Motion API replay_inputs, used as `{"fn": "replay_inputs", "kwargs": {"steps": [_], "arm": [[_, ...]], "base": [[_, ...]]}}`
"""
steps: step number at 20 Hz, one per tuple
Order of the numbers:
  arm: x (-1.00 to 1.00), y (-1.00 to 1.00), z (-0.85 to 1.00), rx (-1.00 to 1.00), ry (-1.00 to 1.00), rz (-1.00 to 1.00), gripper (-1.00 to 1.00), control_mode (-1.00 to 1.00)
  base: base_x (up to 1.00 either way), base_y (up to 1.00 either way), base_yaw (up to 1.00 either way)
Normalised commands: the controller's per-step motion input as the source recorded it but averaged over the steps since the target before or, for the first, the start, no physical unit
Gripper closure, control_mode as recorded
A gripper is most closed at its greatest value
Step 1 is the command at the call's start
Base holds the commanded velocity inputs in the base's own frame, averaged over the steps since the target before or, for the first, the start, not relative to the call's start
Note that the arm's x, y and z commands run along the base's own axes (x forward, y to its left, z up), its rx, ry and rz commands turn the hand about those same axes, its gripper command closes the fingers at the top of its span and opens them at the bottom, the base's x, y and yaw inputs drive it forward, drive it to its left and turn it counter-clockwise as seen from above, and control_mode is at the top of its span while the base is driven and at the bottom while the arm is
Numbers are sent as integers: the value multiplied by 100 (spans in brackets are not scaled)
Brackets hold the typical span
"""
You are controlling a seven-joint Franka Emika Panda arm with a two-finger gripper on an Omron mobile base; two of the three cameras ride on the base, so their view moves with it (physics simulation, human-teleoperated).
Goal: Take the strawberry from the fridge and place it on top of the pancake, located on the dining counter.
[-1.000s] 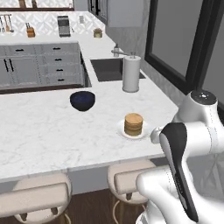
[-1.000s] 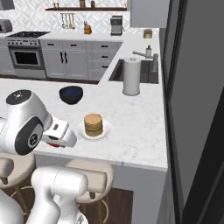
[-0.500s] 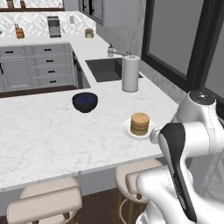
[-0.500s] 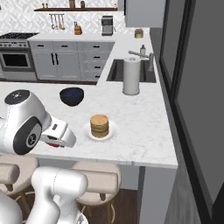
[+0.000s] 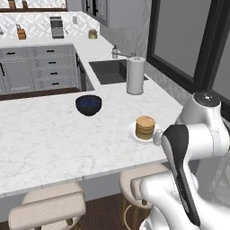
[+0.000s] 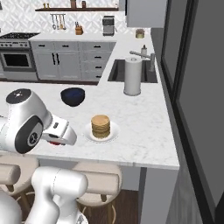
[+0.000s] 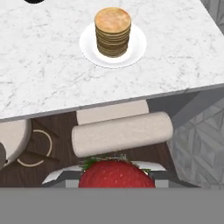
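Left base view: pancake stack on a white plate near the front edge of the marble surface. Dark bowl further back, towel roll by the sink. Arm folded at lower right, wrist just off the surface edge beside the plate. End effector hidden behind the forearm here.

Right base view: same stack mid-surface. End effector tucked under the white hand, low at the front edge, left of the plate and apart from it. Small red patch showing under the hand, likely the strawberry.

Hand view: strawberry right at the bottom, between the fingers, green leaves on top. Jaws narrowed and clamped on it; held out past the surface edge, above a stool, not yet over the pancake. Stem end facing the camera's up side; long axis hard to judge, lower half of the fruit cut off.

Handling, by judgement: light, soft, bruises easily, skin a bit slick. Best gripped across the broad shoulders below the leaves, gently. Rounded body likely to roll on the flat stack top, so release low and centred.
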Motion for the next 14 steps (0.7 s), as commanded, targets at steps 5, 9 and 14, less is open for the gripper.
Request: {"fn": "replay_inputs", "kwargs": {"steps": [5, 9, 14], "arm": [[100, -1, 21, 0, -4, 14, 100, -100], [100, -6, 19, 0, 0, 11, 100, -100], [100, -5, 16, 0, 0, 1, 100, -100]], "base": [[0, 0, 0], [0, 0, 0], [0, 0, 0]]}}
